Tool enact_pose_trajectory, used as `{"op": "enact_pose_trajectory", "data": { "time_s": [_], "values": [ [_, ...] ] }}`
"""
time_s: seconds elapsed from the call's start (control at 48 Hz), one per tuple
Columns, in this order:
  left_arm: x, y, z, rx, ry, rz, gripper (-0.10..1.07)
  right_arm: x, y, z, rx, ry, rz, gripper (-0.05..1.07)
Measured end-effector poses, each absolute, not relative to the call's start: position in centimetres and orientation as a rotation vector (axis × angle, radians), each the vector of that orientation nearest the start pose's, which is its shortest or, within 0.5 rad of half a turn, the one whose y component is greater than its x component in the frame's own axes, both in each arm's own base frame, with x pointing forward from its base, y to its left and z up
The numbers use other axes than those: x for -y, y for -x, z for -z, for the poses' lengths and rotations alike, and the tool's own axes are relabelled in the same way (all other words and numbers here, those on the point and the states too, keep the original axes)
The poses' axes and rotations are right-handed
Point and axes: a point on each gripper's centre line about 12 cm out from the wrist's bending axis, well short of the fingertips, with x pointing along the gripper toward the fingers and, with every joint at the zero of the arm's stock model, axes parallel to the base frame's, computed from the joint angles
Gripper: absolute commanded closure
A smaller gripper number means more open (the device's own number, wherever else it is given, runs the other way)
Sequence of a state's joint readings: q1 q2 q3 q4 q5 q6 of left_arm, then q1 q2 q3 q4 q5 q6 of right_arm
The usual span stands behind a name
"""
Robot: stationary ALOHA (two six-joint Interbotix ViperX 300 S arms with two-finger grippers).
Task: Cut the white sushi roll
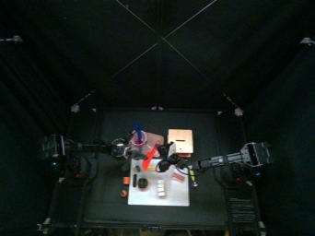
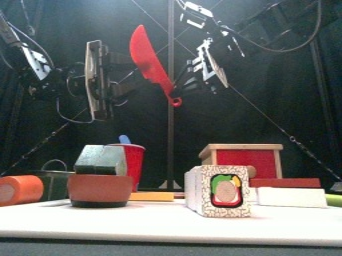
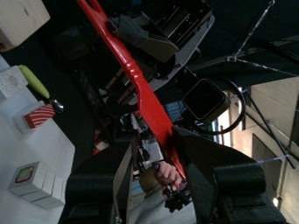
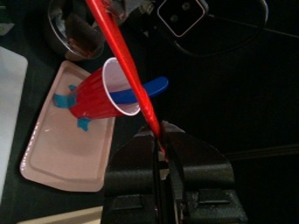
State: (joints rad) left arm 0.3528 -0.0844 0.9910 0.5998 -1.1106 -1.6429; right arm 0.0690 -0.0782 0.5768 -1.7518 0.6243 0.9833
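Observation:
The white sushi roll [image 2: 221, 192] stands on the white mat [image 2: 174, 228] near the front, its filling facing the front camera. It also shows in the left wrist view [image 3: 26, 179]. A red toy knife [image 2: 147, 55] hangs high above the table between both arms. My right gripper [image 4: 160, 136] is shut on one end of the knife [image 4: 117, 61]. My left gripper [image 3: 158, 156] has its jaws apart around the knife's other end [image 3: 146, 105]. Both grippers are well above the roll.
A red cup [image 4: 105, 92] with a blue item lies on a pink tray [image 4: 59, 157] behind the mat. A wooden box [image 2: 241, 155] stands back right. A green-topped orange piece [image 2: 100, 178] and an orange roll [image 2: 19, 189] sit to the left.

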Motion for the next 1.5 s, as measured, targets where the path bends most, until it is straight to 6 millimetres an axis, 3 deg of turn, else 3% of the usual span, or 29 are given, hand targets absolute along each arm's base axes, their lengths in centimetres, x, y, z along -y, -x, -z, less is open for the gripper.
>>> {"op": "enact_pose_trajectory", "data": {
  "time_s": [0.312, 0.75, 1.188, 1.5],
  "values": [
    [-7.0, -31.7, -20.9, 0.018, 1.151, 0.180, 0.22, 3.5, -39.1, -24.7, -0.584, 0.815, 0.364, 0.82],
    [-8.6, -30.4, -21.4, 0.049, 0.691, 0.085, 0.22, 2.1, -38.0, -24.6, -0.620, 0.519, 0.330, 0.82],
    [-8.5, -29.1, -21.7, 0.007, 0.419, 0.017, 0.22, 0.5, -35.9, -25.5, -0.588, 0.255, 0.241, 0.82],
    [-7.5, -27.5, -22.5, 0.034, 0.205, 0.028, 0.22, 1.6, -35.2, -25.2, -0.605, 0.032, 0.273, 0.82]
  ]
}}
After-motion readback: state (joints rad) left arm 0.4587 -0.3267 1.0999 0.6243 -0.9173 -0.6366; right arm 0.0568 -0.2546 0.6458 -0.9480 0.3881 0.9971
